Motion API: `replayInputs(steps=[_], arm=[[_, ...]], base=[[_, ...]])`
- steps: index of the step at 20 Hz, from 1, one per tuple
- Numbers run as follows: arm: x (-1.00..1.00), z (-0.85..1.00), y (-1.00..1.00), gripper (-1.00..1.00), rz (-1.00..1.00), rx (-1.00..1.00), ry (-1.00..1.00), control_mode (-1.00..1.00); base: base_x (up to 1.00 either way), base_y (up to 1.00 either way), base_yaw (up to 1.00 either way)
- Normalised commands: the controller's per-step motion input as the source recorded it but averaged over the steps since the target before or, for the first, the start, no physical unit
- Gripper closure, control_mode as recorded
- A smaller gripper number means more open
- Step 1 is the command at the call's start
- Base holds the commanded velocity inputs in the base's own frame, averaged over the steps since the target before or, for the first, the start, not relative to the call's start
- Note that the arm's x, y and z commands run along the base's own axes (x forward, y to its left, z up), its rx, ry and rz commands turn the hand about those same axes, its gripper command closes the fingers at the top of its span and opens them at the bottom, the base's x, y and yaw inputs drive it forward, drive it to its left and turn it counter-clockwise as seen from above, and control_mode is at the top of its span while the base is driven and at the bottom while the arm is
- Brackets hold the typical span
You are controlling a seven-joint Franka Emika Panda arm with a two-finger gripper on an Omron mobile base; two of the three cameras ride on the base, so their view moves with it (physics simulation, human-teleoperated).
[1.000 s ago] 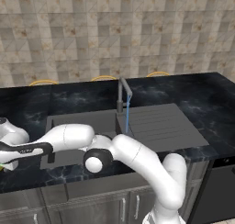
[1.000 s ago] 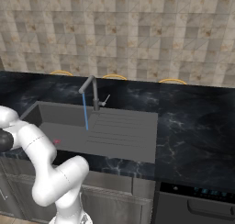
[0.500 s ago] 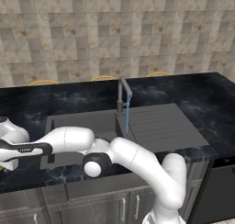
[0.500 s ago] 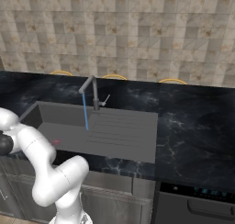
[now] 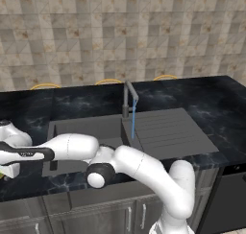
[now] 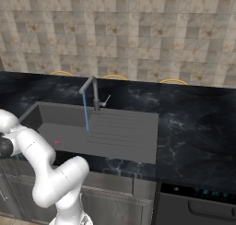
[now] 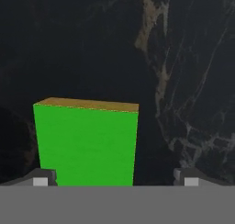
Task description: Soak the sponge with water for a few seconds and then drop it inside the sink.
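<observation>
End effector (image 7: pixel 112 179) spread wide over the sponge (image 7: pixel 86 144), nothing gripped.
The green-faced sponge lies on the black marbled table (image 7: pixel 183 81), between the two fingertips (image 7: pixel 43 178); off to the right, water (image 5: pixel 133 119) streams from the tap (image 5: pixel 128 98) into the dark grey sink (image 5: pixel 166 132).

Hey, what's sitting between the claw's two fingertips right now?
In the hand view, the sponge, green face up, lies on the black countertop between the open claw's tips.

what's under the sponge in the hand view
The sponge lies green face up on the black marbled countertop, between the open gripper's fingertips. The counter directly beneath it is covered.
</observation>
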Motion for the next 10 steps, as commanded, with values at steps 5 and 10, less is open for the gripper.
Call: replayInputs(steps=[5, 10], arm=[[0.0, -0.03, 0.06, -1.0, 0.0, -0.14, 0.17, -1.0], [0.0, 0.0, 0.05, -1.0, -0.01, -0.2, 0.15, -1.0]], base=[[0.0, 0.0, 0.0], [0.0, 0.0, 0.0]])
